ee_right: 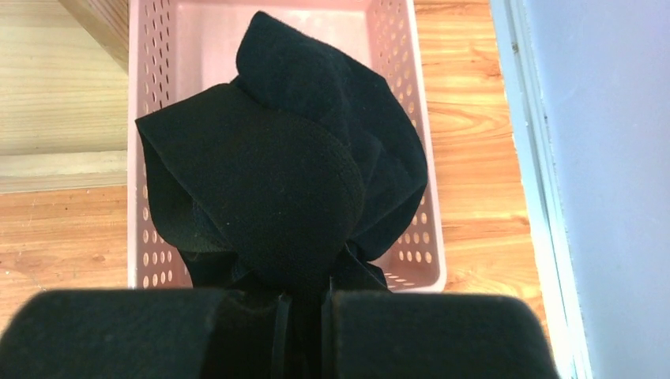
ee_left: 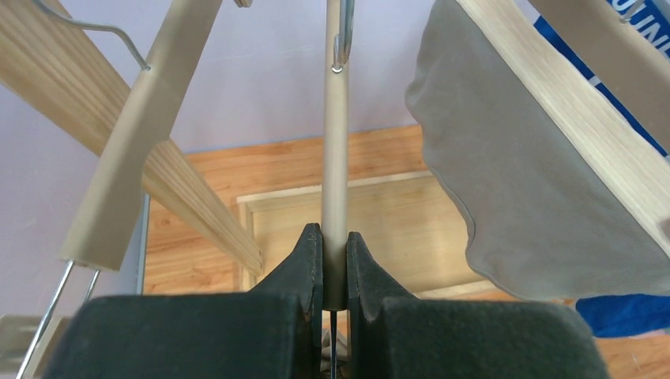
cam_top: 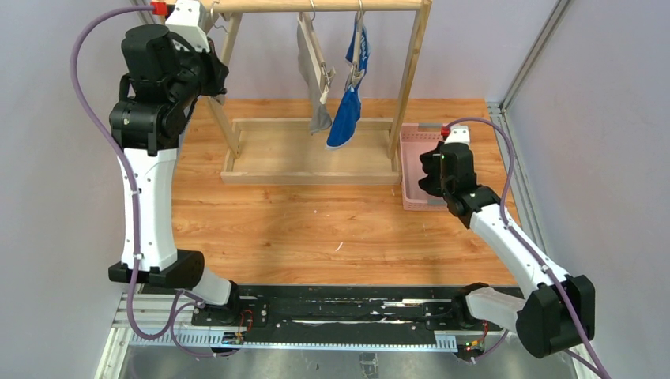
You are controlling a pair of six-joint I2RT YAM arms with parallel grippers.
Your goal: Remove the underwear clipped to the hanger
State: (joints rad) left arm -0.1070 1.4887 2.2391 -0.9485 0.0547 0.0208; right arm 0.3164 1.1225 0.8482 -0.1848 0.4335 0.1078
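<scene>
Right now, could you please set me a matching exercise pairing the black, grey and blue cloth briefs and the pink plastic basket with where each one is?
Things: 1 black cloth briefs; 2 grey cloth briefs; 3 bright blue cloth briefs with white trim; 4 pink perforated plastic basket.
Places: A standing on the table right of the wooden rack; B hanging nearest the basket; C in the shut right gripper; D hanging left of the other hanging pair.
Pairs: 1-C, 2-D, 3-B, 4-A.
</scene>
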